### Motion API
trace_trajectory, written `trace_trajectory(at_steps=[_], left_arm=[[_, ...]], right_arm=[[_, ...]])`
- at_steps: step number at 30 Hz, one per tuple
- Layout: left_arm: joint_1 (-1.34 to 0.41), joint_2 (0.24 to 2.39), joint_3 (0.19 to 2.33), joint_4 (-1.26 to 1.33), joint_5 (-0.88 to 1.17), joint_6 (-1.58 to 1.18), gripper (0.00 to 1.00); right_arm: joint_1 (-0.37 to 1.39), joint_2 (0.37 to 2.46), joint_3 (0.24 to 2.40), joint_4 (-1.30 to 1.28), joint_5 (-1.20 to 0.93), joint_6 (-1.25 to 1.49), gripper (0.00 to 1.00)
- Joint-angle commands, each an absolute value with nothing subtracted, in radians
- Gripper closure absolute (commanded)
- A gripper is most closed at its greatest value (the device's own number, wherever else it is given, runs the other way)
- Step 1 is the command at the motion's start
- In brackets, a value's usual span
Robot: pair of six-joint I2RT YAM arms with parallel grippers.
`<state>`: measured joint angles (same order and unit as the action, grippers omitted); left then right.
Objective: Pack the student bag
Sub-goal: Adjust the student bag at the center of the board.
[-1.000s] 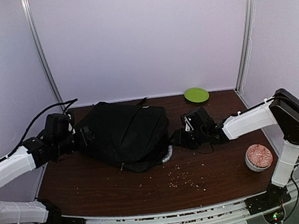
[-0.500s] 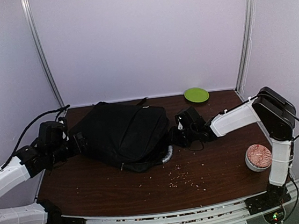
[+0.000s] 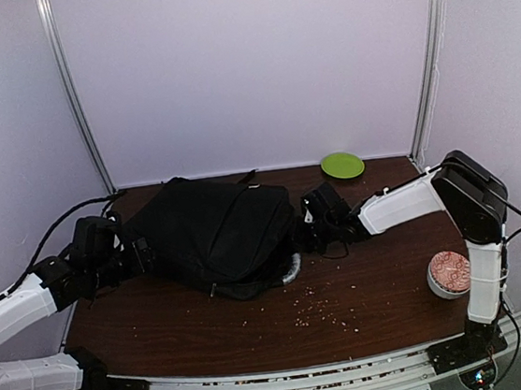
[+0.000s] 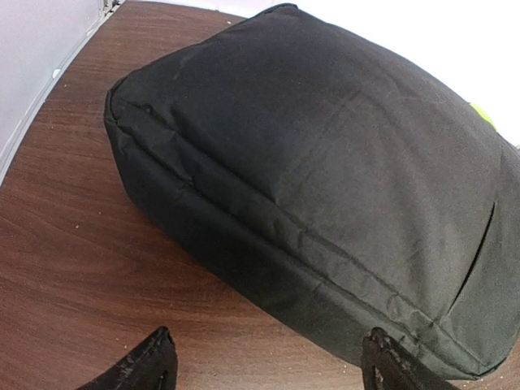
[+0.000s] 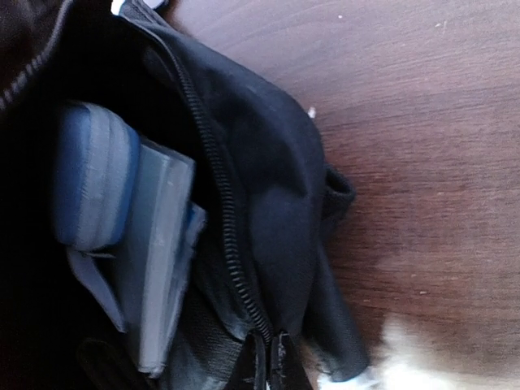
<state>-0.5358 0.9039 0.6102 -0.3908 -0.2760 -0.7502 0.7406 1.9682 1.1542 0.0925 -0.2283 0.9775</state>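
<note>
The student bag [image 3: 213,229] is a large black fabric bag lying flat across the back left of the table. My left gripper [image 3: 141,252] stands open at its left end; in the left wrist view its fingertips [image 4: 151,362] straddle bare table just short of the bag's seam [image 4: 325,195]. My right gripper [image 3: 304,229] is at the bag's right end, shut on the zipper edge [image 5: 231,268] of the open mouth, the fingers [image 5: 268,366] pressed together. Inside the mouth lie a blue-grey padded case [image 5: 93,175] and a flat grey item [image 5: 158,260].
A green plate [image 3: 343,165] sits at the back right. A patterned bowl [image 3: 451,273] stands at the right, beside the right arm. Crumbs [image 3: 323,310] are scattered on the table in front of the bag. A pale object [image 3: 293,268] pokes out under the bag's front right corner.
My right gripper has moved left to the bag's mouth and closed on the zipper edge. My left gripper has drawn back a little from the bag's left end, still open.
</note>
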Motion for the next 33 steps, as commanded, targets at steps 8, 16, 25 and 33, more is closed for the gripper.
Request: trace_trajectory(at_steps=[8, 16, 25, 33], left_arm=[[-0.538, 0.901, 0.584, -0.34, -0.26, -0.758, 0.2], [-0.537, 0.906, 0.555, -0.326, -0.258, -0.763, 0.2], [-0.538, 0.935, 0.561, -0.31, -0.232, -0.763, 0.2], [-0.543, 0.911, 0.573, -0.315, -0.175, -0.679, 0.19]], right_arm=[[0.688, 1.882, 1.092, 0.44, -0.348, 1.392, 1.0], [0.609, 1.904, 1.075, 0.437, -0.319, 1.446, 1.0], [0.517, 1.937, 1.154, 0.329, -0.314, 1.368, 1.0], [0.508, 1.768, 1.069, 0.134, -0.291, 1.121, 0.45]])
